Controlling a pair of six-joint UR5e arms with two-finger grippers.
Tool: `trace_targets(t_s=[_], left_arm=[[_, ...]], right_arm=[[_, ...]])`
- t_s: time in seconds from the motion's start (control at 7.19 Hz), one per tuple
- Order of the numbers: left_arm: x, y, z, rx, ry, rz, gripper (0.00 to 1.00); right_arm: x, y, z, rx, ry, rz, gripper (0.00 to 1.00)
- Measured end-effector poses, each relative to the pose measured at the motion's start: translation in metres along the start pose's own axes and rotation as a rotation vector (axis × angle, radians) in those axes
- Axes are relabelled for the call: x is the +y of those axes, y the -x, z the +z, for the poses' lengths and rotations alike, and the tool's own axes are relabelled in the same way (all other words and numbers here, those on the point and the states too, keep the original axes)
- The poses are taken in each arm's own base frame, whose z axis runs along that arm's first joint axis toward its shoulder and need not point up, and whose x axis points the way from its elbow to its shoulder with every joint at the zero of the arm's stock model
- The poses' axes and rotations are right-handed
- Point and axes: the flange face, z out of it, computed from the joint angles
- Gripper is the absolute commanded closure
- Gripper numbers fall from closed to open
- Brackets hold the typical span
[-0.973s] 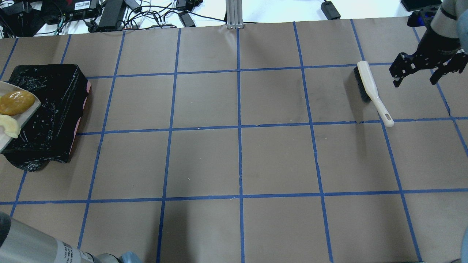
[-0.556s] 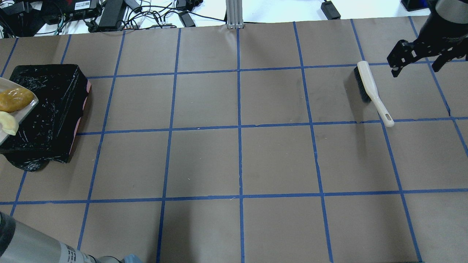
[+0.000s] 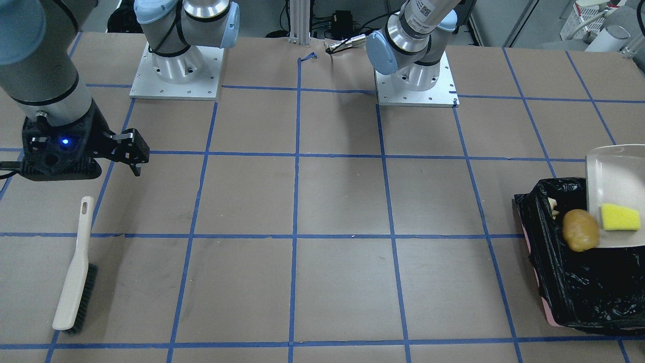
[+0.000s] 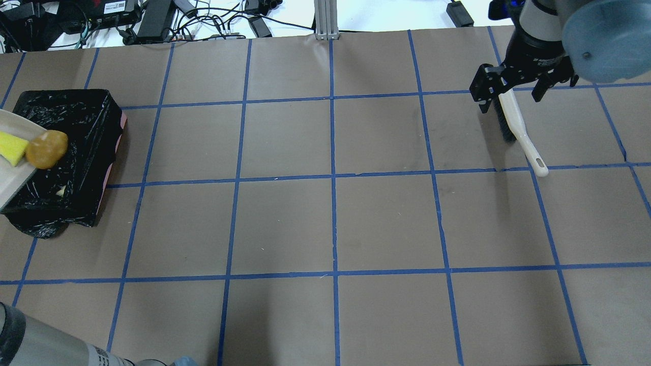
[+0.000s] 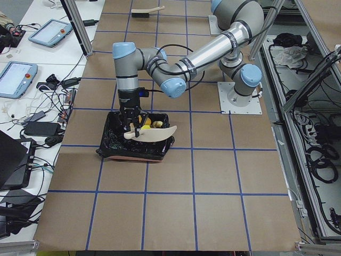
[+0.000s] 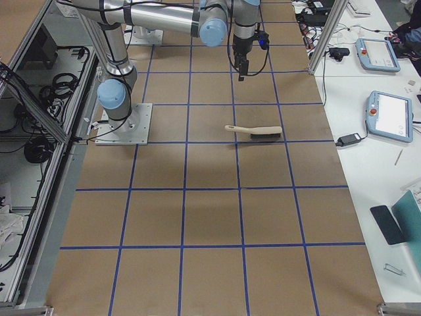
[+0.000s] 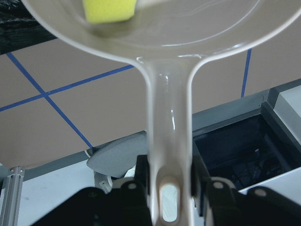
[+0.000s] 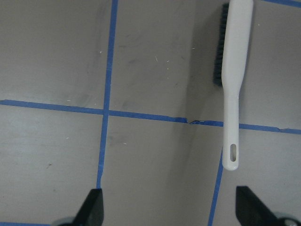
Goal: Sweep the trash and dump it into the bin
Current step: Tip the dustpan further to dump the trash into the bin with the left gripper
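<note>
Dump step under way! The left gripper [image 7: 168, 194] is clamped tight on the handle of the beige plastic dustpan [image 3: 612, 171], which hangs tipped over the bin [image 3: 549, 262], a pink-sided rectangular box lined with a crinkly black plastic bag. The yellow-brown potato [image 3: 580, 230] sits right at the dustpan's low lip, above the bin's open mouth. The yellow-green sponge wedge [image 3: 620, 217] lies on the dustpan just behind it. Down inside the liner there's a pale scrap [image 3: 553, 205], most likely the crescent melon rind slice, already in.

Far across the table from the bin, the right gripper [image 8: 170, 207] hovers with its jaws spread wide and empty, above the white-handled black-bristled brush [image 3: 75, 272] lying flat.

Next move, as I read it: a steeper tilt, so potato and sponge slide off inside the rim and don't bounce onto the table.

The table surface [image 4: 330, 223] is brown paper gridded with blue tape. Beyond its far edge from the robot, cables and power bricks [image 4: 168, 20] lie tangled, and a bench past the bin holds tablets [image 5: 50, 33].
</note>
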Motion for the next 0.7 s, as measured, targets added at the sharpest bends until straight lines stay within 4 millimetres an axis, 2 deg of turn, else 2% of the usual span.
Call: trace_targets(t_s=[0.7], left_arm=[[-0.008, 0.003, -0.016, -0.006, 0.027, 0.012, 0.92]], right_arm=[[0.003, 0.024, -0.002, -0.007, 0.002, -0.031, 0.00]])
